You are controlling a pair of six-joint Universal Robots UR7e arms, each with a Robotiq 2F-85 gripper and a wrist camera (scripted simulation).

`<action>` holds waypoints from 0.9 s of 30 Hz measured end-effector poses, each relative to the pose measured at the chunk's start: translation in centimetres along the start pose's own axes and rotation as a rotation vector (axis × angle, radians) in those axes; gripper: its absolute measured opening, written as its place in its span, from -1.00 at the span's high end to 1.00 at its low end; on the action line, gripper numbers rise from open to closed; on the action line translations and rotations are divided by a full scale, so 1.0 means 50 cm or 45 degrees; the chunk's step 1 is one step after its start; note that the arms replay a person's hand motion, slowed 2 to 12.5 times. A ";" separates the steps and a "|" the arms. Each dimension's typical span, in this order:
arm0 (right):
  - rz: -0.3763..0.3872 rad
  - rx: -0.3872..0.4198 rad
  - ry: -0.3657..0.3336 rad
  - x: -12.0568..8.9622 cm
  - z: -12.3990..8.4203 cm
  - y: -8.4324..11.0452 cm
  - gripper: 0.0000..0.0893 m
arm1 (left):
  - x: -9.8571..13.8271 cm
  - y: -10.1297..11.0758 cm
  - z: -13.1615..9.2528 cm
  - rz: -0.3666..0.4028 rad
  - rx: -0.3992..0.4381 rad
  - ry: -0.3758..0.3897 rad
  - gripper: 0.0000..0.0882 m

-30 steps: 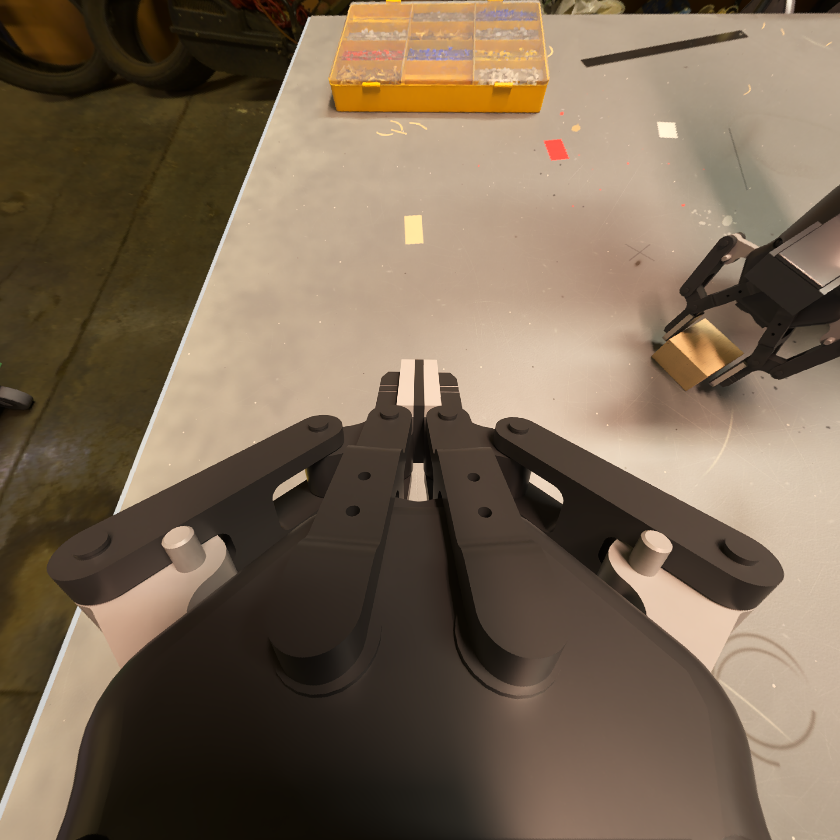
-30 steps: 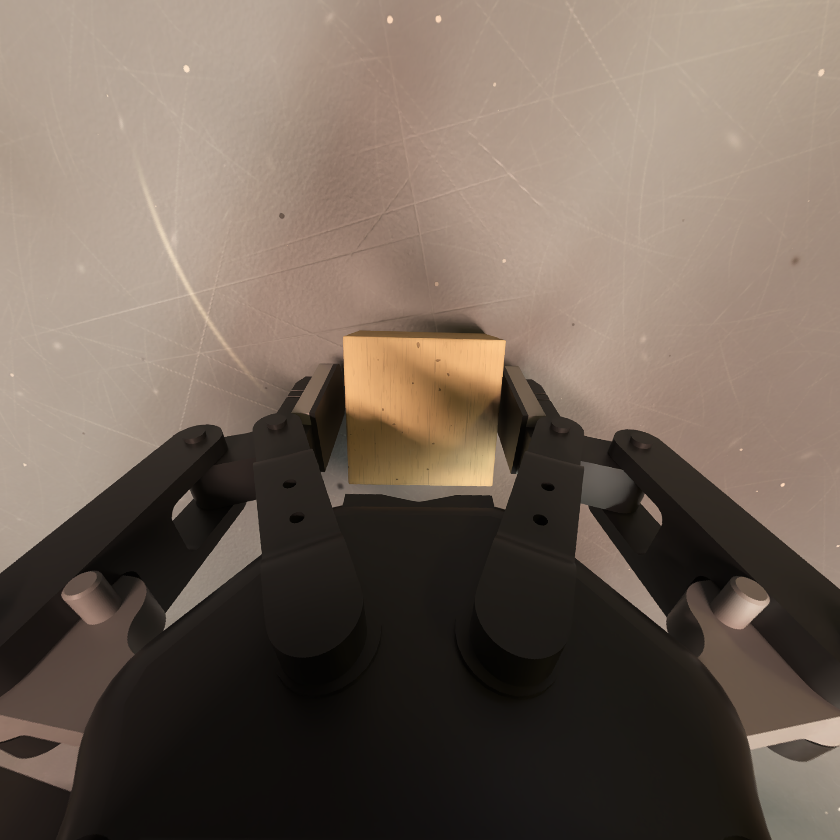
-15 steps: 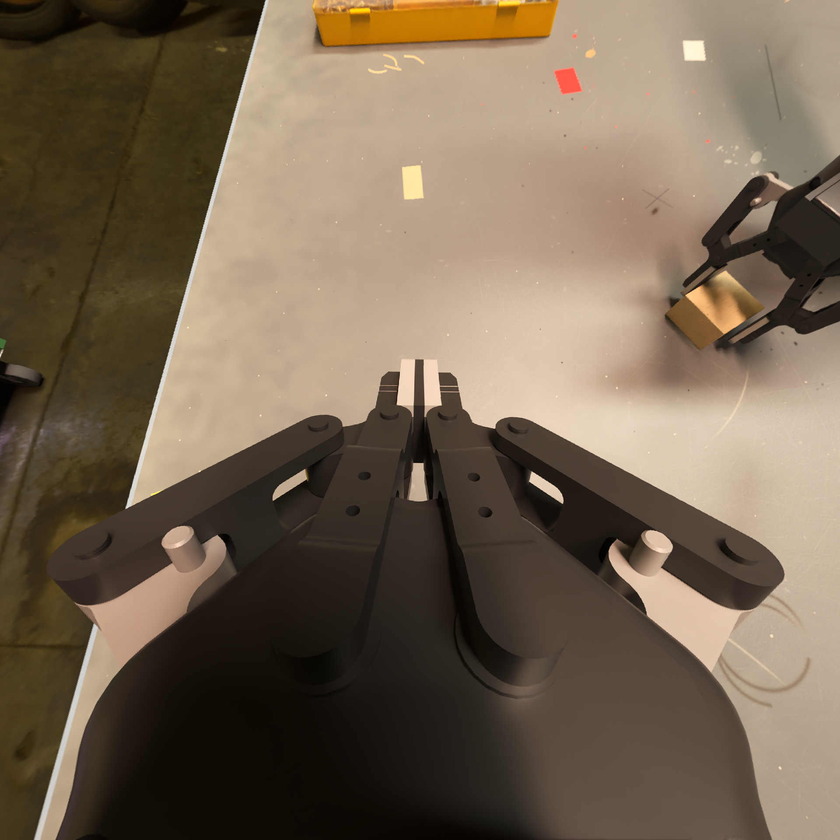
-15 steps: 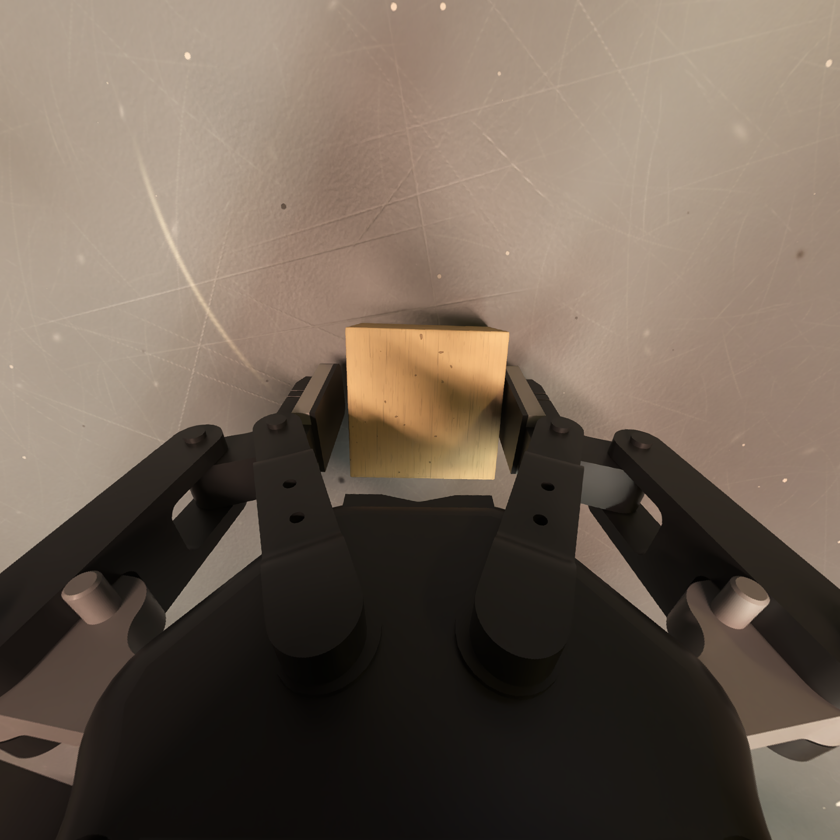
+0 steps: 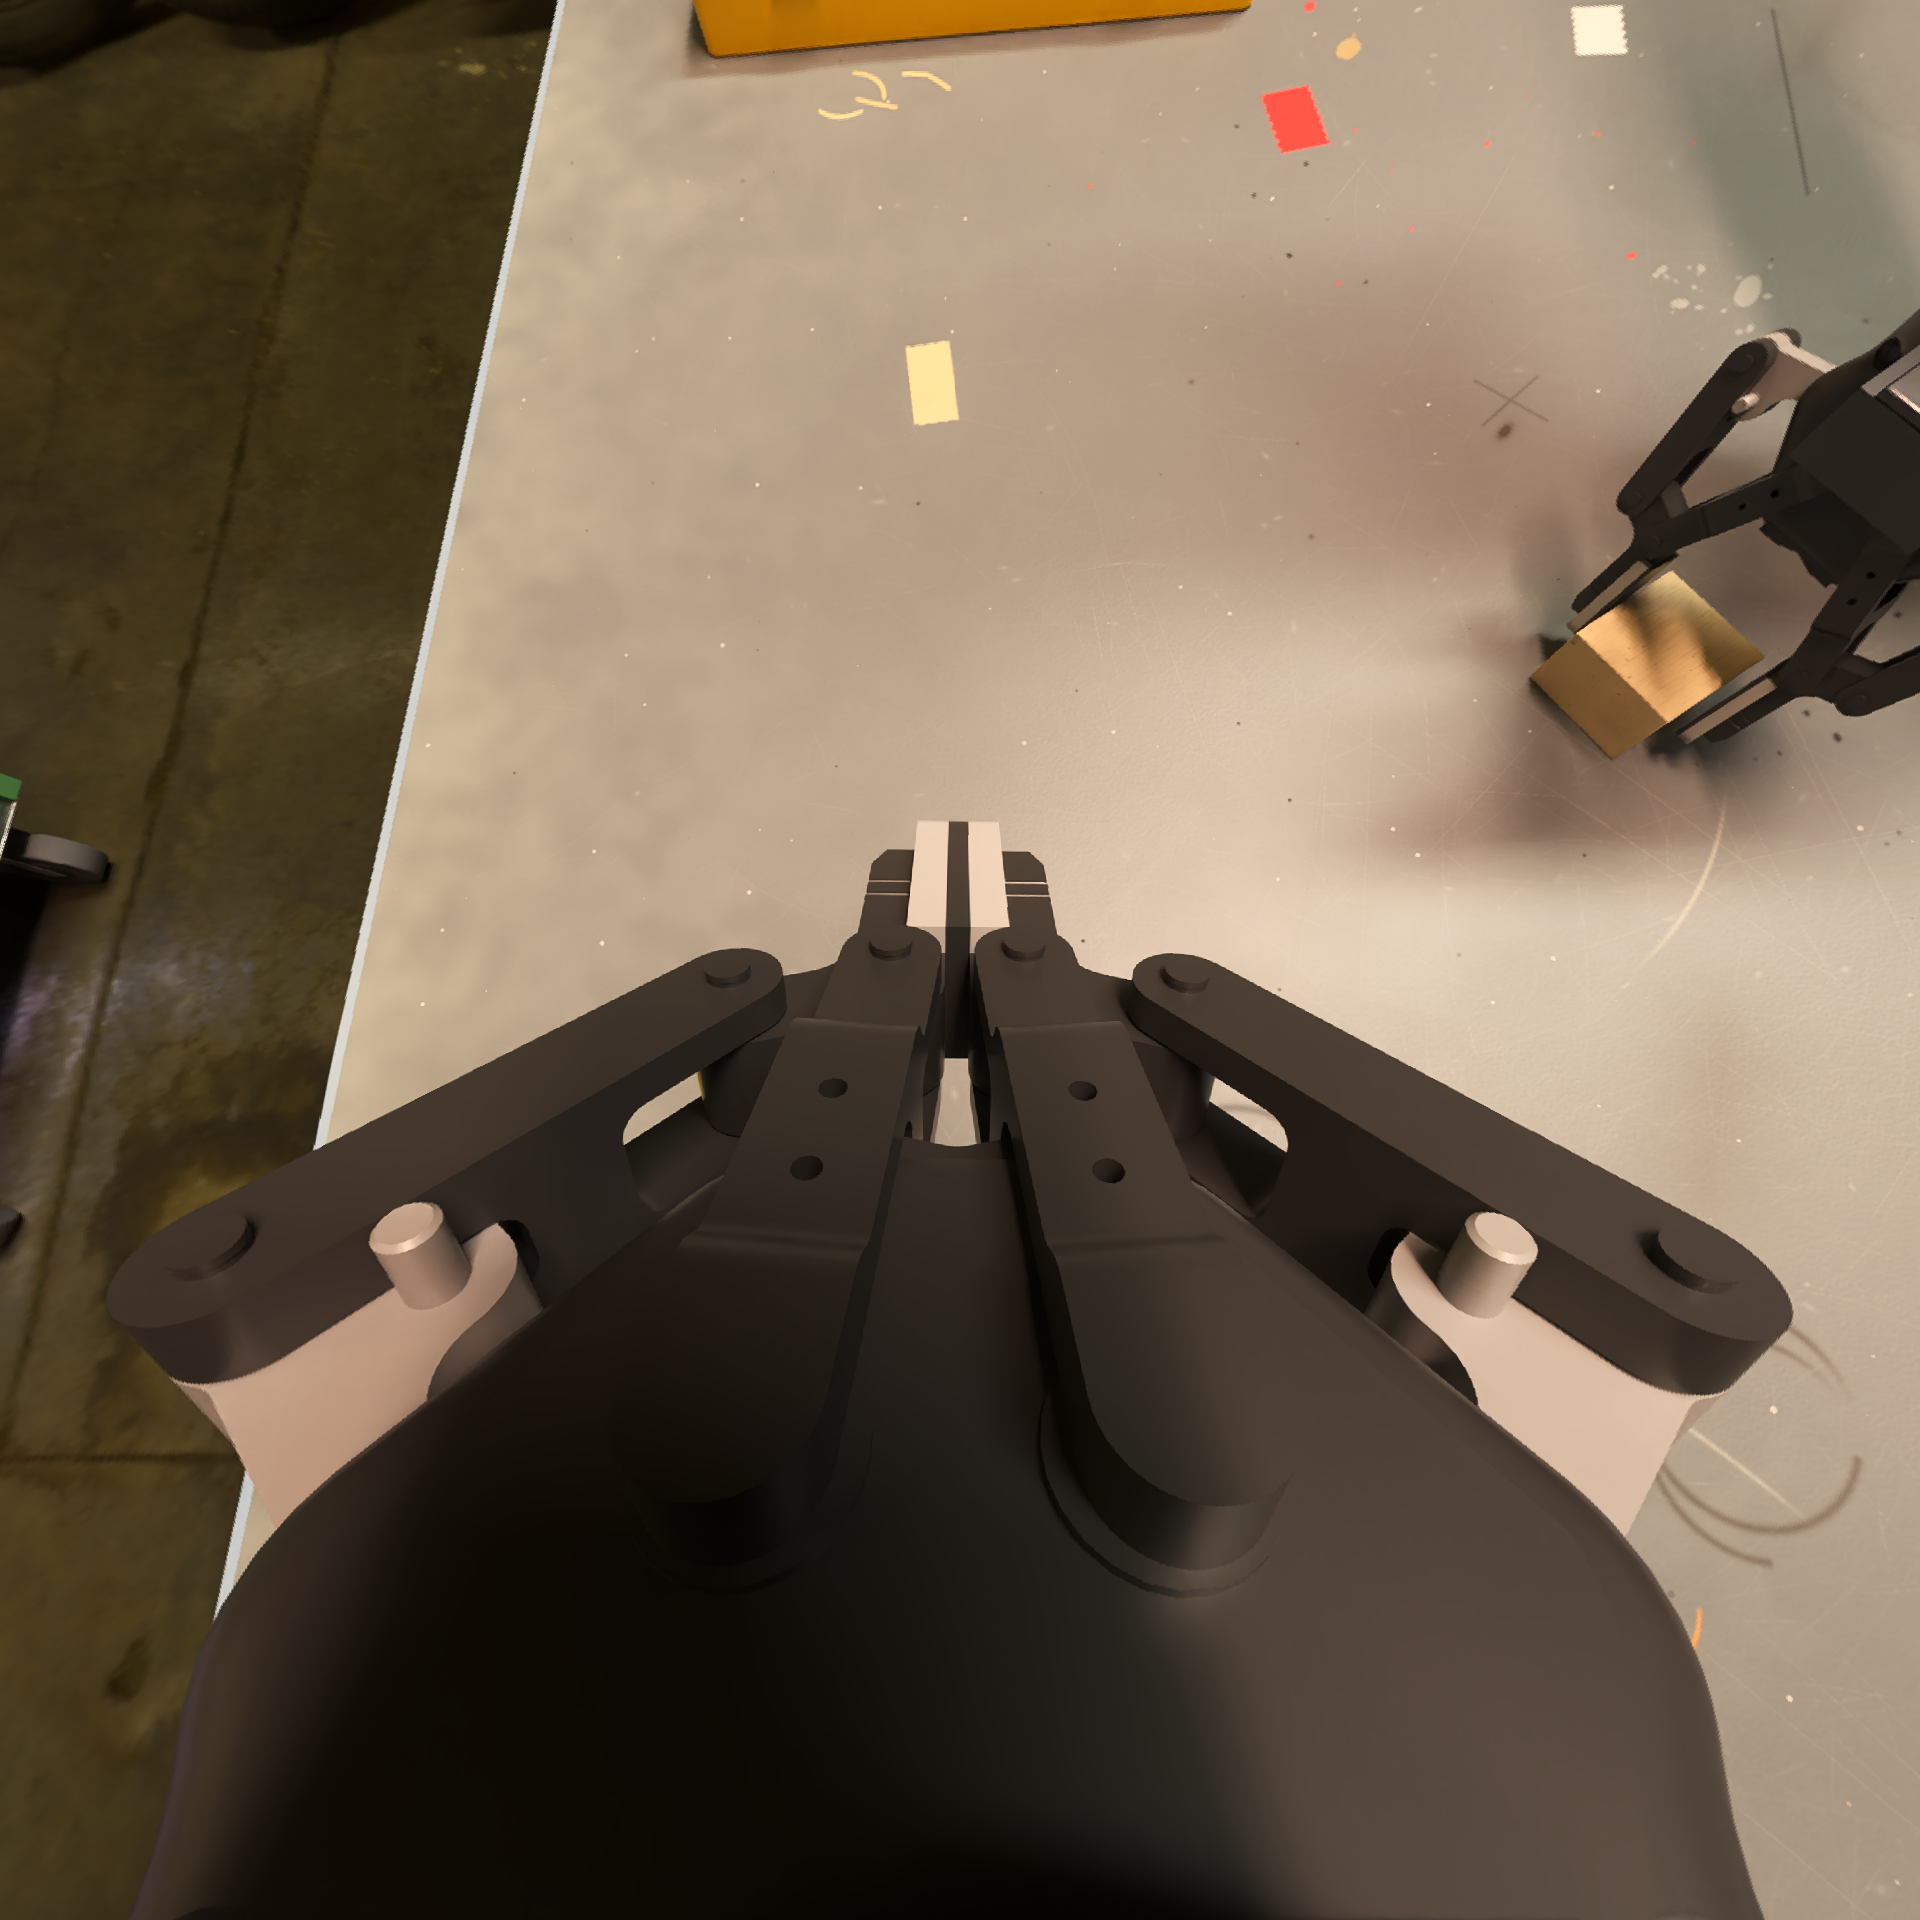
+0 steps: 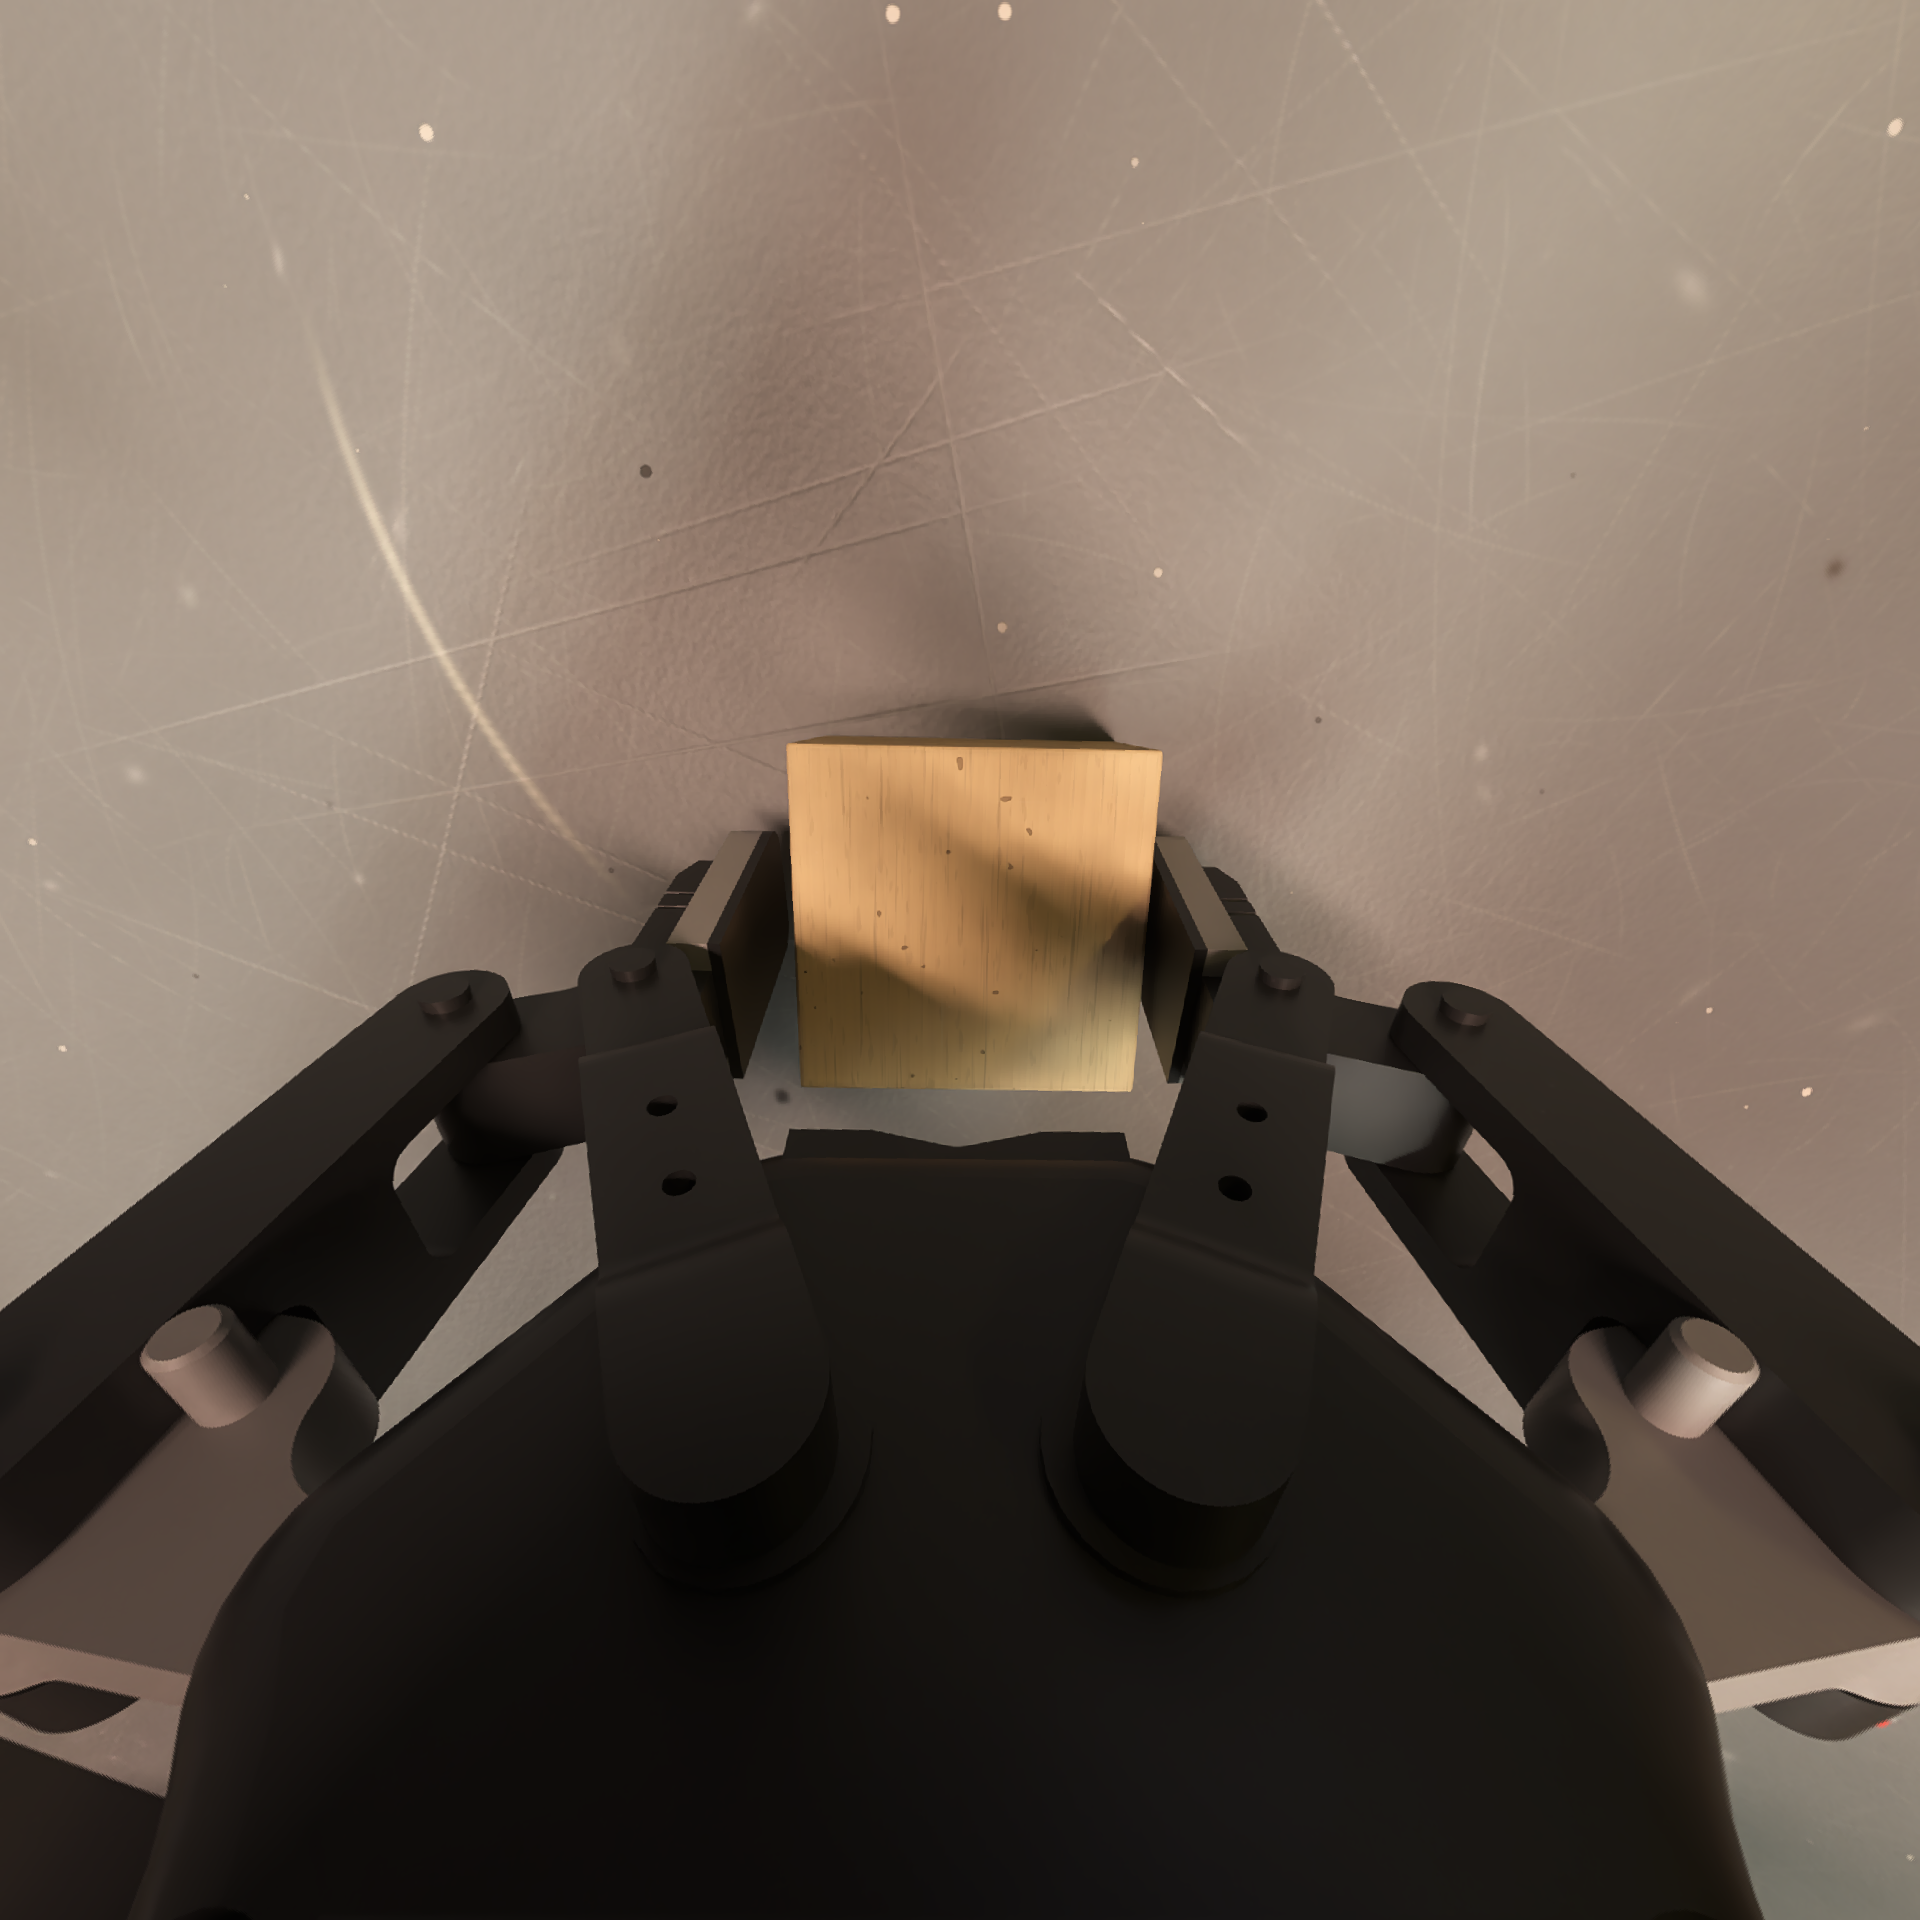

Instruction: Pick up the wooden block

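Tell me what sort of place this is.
Probably a workshop or garage: a scratched, paint-flecked grey workbench, the edge of a yellow parts organizer at its far end, and a stained concrete floor beside it.

Right gripper (image 6: 971,925) w/ block between its pads, over the table.

Light tan wooden block (image 6: 966,914), roughly cubic w/ fine grain & dark specks, sits between the black two-finger gripper's pads (image 6: 743,945). Pads flank both side faces; contact looks likely but thin gaps can't be ruled out. Shadow crosses the block's lower part. Grey scratched tabletop (image 6: 520,416) w/ pale arc scuff at left.
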State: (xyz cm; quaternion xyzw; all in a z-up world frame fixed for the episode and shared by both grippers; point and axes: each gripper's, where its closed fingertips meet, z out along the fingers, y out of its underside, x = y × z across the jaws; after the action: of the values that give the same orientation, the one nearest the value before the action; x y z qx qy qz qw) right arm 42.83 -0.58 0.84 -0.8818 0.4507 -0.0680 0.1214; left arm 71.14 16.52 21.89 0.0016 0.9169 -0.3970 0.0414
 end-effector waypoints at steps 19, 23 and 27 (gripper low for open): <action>-0.025 0.034 0.031 0.000 -0.002 -0.001 -0.17 | 0.000 0.000 0.000 -0.026 0.047 0.013 0.98; -0.015 0.048 0.032 0.000 -0.003 -0.002 -0.17 | 0.000 0.000 0.000 -0.025 0.048 0.014 0.98; 0.017 0.073 0.019 0.001 -0.005 -0.006 -0.17 | 0.000 0.000 0.000 -0.026 0.047 0.017 0.98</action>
State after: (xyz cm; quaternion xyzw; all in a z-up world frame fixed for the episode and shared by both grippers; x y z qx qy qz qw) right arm 43.03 -0.51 1.15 -0.8744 0.4552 -0.0868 0.1438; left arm 71.12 16.52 21.88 -0.0043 0.9095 -0.4144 0.0313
